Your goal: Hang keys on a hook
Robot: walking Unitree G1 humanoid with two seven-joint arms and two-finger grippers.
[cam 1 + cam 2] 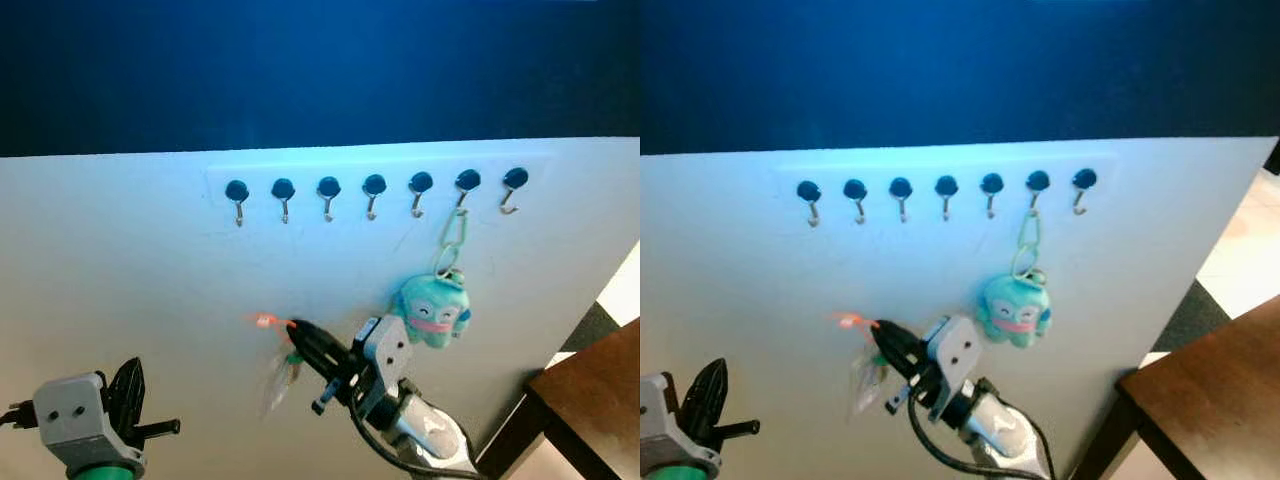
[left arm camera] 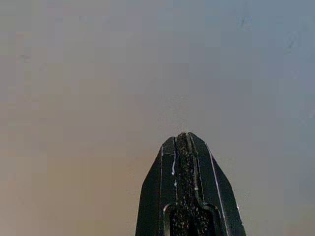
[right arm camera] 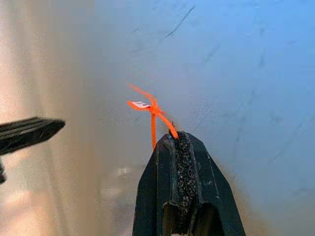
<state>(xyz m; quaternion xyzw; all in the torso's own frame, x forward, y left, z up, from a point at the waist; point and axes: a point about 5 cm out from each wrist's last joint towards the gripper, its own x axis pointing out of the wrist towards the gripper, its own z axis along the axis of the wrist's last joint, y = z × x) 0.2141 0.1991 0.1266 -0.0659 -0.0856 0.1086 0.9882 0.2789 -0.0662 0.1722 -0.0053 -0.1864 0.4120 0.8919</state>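
One light, dangly key bunch hung below the hooks, right hand clenched on its thin orange tie; left hand closed, empty.

Bluish cast, soft focus, dark top band, faint shadows

Both head eyes face the hook rail; wrist cameras nearer.

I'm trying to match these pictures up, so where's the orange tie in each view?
Left eye: orange tie left of centre, at the right gripper's tip.
Right eye: tie lower left, same tip.
Right wrist: tie at centre, just above the tip.
Left wrist: left gripper faces bare wall.
Shared landmark: the right gripper, shut on the tie.
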